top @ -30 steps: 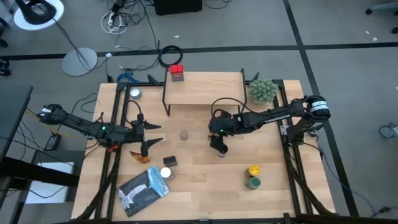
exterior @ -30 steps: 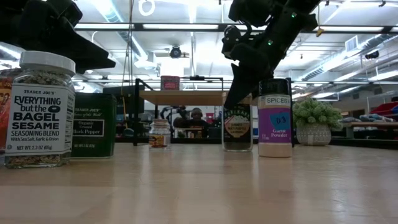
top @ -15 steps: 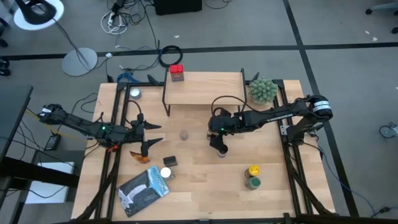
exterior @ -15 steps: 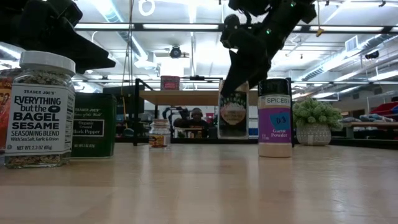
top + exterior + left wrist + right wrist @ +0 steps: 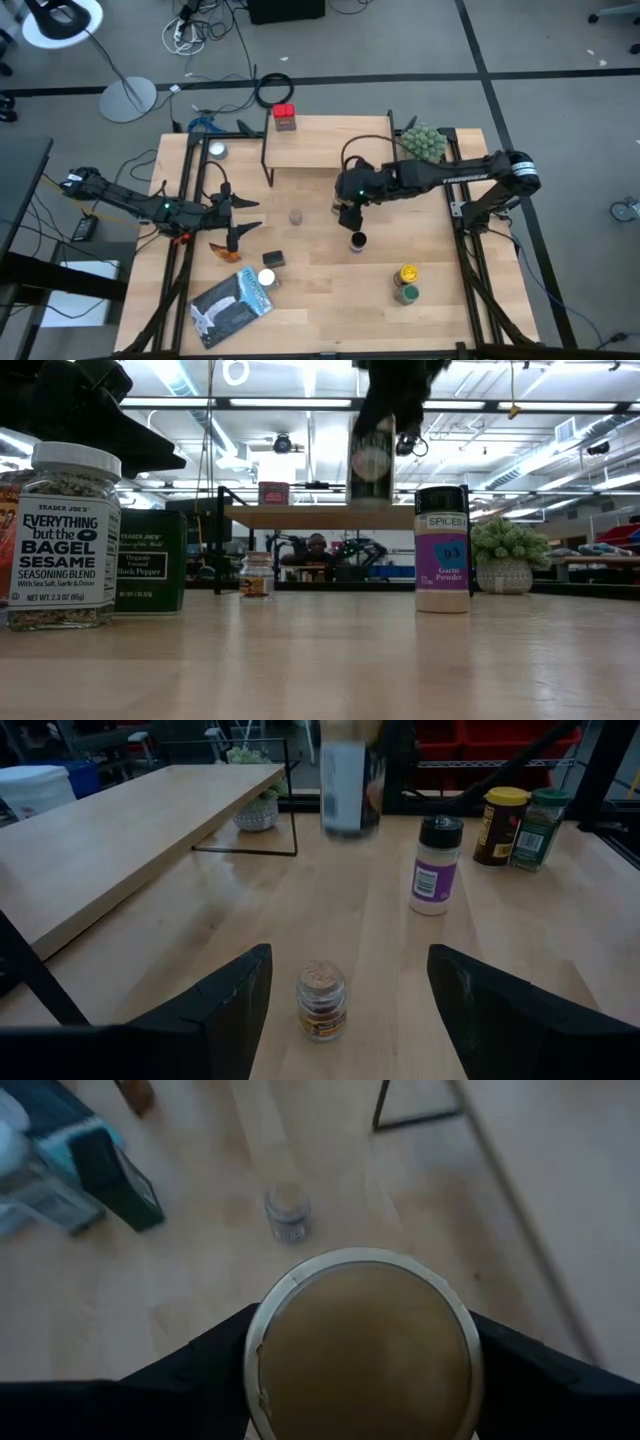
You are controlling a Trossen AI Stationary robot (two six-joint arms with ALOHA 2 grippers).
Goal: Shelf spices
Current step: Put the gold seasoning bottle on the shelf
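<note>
A dark spice jar is gripped by the right end effector, above the worktop at frame centre. The left end effector stands open and empty. Insufficient clearance could strike the shelf edge and dislodge the jar.

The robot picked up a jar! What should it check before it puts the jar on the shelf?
1. Jar held firmly: ok, the right gripper is shut on the dark jar.
2. Jar lifted off the table: ok.
3. Room on the shelf: ok, only the red tin stands at one corner.
4. Jar higher than the shelf board: ok in the low view.
5. Left gripper out of the way: ok, open near the small jar.
</note>
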